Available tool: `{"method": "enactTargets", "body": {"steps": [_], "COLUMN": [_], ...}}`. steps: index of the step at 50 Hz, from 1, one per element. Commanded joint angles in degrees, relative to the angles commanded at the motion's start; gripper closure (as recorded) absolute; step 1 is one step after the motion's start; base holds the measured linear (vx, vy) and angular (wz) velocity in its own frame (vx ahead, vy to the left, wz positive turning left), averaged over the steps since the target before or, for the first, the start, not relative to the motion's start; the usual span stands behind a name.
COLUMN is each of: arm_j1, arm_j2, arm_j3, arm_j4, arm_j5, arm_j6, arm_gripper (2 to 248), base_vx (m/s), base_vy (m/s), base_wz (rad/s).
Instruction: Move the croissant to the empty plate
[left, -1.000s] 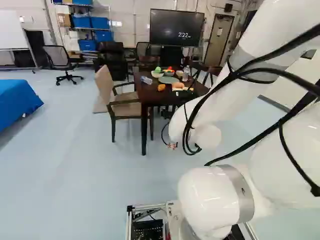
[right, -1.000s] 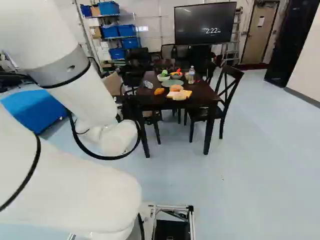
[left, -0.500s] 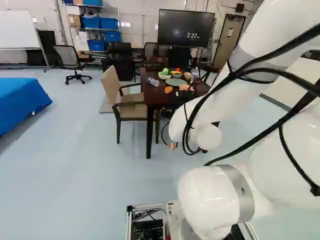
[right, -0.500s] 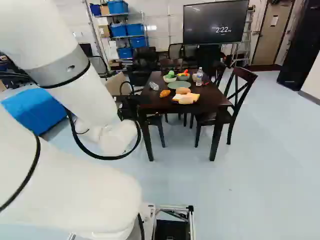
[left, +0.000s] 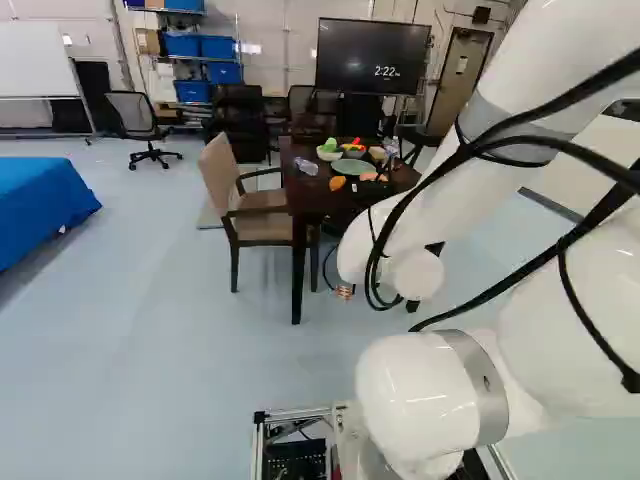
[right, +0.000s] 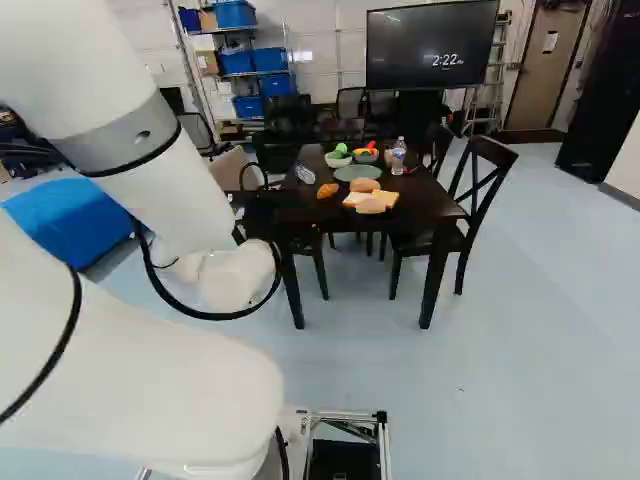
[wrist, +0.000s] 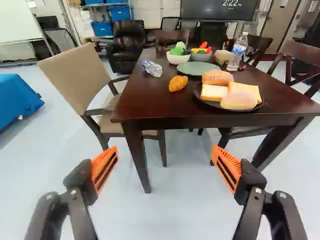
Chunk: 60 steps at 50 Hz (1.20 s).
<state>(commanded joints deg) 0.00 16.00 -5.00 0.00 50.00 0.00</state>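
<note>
Beyond the arm in the right base view, the dark body of my gripper (right: 262, 206) shows in front of the table's near left corner. The wrist view has the gripper (wrist: 165, 162) open, orange pads wide apart, nothing between them. Ahead of it and higher, the golden croissant (wrist: 178, 83) lies directly on the dark table (wrist: 150, 106). Farther back stands the empty green plate (wrist: 196, 69), apart from the croissant. The croissant (right: 328, 190) and green plate (right: 358, 173) also show in the right base view.
A black plate (wrist: 215, 104) with bread and rolls sits beside the croissant. Around the green plate are a plastic bottle (wrist: 152, 68), a white bowl (wrist: 178, 58) and an upright water bottle (wrist: 237, 52). A beige armchair (wrist: 77, 75) flanks the table; a dark chair (right: 478, 200) stands opposite.
The base has moved, turning left and coming closer to the table, so the scene has shifted right and looks larger. Against its lowest joint the arm stands as before.
</note>
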Motion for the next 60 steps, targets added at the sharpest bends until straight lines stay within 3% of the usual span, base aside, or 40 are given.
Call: {"method": "enactTargets", "body": {"steps": [60], "arm_j1": [0.00], "arm_j2": [0.00], "arm_j3": [0.00], "arm_j4": [0.00], "arm_j5": [0.00], "arm_j6": [0.00], "arm_gripper": [3], "base_vx": [0.094], "base_vy": [-0.050], "base_wz": [-0.011]}}
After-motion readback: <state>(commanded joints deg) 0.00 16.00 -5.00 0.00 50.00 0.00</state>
